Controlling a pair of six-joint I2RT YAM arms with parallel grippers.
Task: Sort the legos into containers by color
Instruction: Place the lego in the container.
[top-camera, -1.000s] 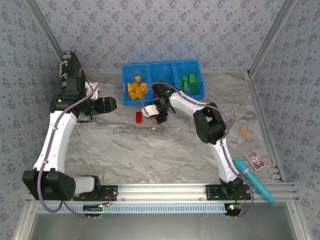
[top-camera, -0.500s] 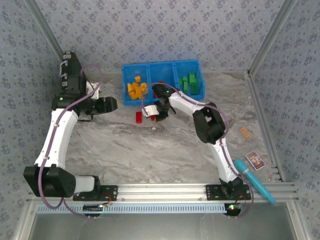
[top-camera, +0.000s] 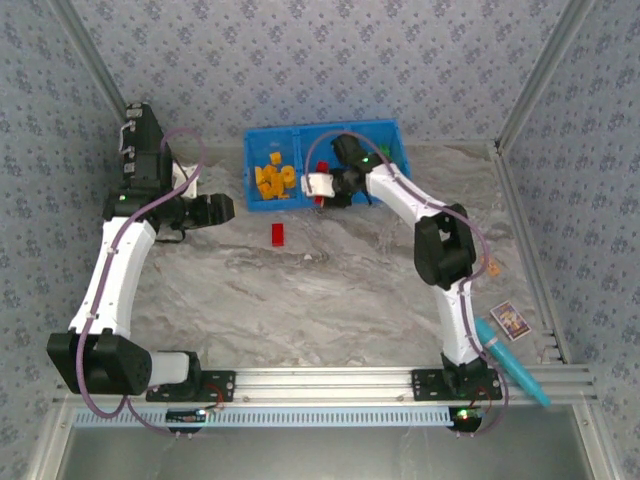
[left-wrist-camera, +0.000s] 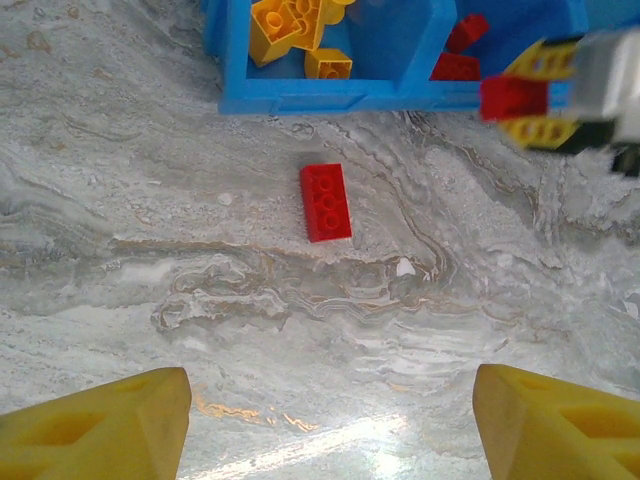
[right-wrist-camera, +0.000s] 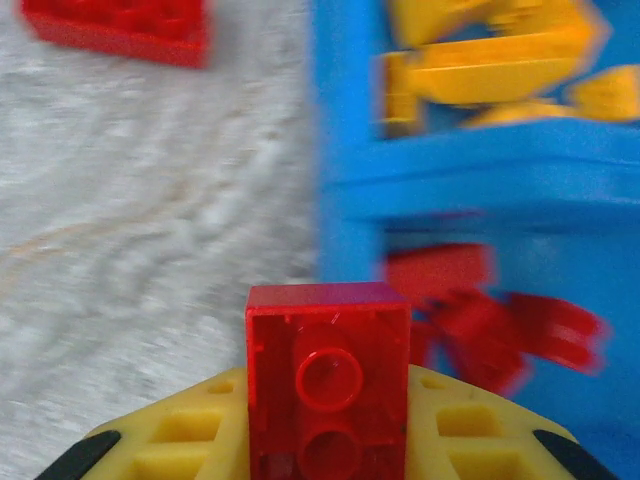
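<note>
Red brick (right-wrist-camera: 328, 390) clamped in the right hand (top-camera: 320, 196), poised at the near wall of the blue bin (top-camera: 249, 178), by the middle compartment holding red pieces (left-wrist-camera: 458, 52). Step in hand: delivery. Next, judged: advance over the wall, then release. Left hand (left-wrist-camera: 330, 410) wide and empty above the desk (left-wrist-camera: 200, 300), where a loose red brick (left-wrist-camera: 326, 202) lies.

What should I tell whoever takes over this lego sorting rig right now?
Left pincer: open and empty, above the table short of the loose red lego.
Right pincer: shut on the held red lego, at the near wall of the blue bin by its middle compartment; not released.
Done: yellow legos are in the left compartment, red legos in the middle one.
Left: drop the held one with the reds, then fetch the loose one from the table in front of the bin.
</note>
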